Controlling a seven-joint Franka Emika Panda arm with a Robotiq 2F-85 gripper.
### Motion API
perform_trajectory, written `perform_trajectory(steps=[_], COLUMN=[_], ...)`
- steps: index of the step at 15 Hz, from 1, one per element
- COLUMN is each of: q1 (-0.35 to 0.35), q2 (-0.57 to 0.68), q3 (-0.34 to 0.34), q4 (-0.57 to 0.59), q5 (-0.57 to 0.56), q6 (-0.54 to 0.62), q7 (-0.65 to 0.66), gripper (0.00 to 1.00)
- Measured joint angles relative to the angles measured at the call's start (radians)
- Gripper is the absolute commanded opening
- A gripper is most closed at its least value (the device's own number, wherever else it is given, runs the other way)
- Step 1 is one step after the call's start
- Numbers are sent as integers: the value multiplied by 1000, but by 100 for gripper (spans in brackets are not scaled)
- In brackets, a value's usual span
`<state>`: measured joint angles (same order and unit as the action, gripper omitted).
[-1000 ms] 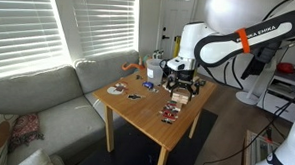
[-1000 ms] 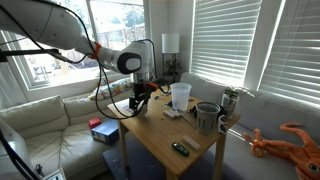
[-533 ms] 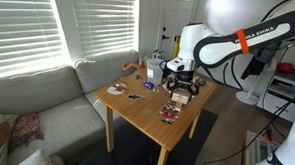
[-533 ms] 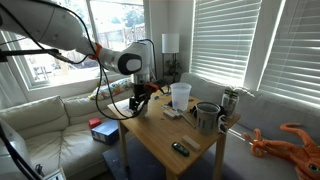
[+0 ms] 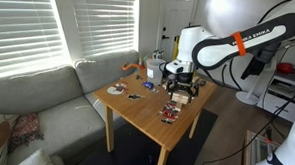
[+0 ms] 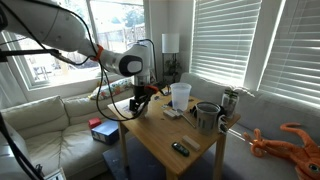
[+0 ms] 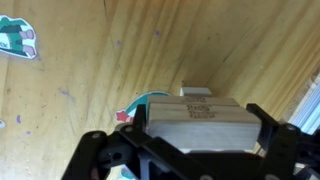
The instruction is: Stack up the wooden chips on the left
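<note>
Scene: A robot arm leans over a wooden table [image 5: 146, 116] beside a sofa. Its gripper [image 5: 182, 86] hangs low over the tabletop in both exterior views.
Hand: In the wrist view the fingers [image 7: 108, 152] stand open at both ends of the wooden chips [image 7: 196, 122] and are not clamped on them.
Chips: A pale, layered bundle fills the gap between the fingers, on the tabletop. A further pale piece [image 7: 196, 91], seemingly another chip, lies on the table just beyond.
Nearby: A teal-and-red card [image 7: 127, 112] peeks out from under the bundle. A white cup [image 6: 180, 95] stands near the arm.
Risk: Once gripped, the layers would be held only by side pressure, so a tilt or a hard landing could shear the stack apart.
Risk, second: After a grip, opening off-centre over the further pale piece could leave the pile overhanging and toppling, and landing on the card could make it slide.
</note>
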<state>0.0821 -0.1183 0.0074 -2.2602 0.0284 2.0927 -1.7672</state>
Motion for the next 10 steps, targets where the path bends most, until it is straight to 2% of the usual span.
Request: perform_trajectory(steps=[3, 4, 5, 7, 8, 10], q1=[0, 0, 0, 0, 0, 0], q2=[1, 1, 1, 1, 1, 1], q3=[0, 0, 0, 0, 0, 0], q4=[0, 0, 0, 0, 0, 0], q5=[0, 0, 0, 0, 0, 0], q6=[0, 0, 0, 0, 0, 1], q7=[0, 1, 1, 1, 1, 1], gripper=[100, 95, 72, 69, 61, 59])
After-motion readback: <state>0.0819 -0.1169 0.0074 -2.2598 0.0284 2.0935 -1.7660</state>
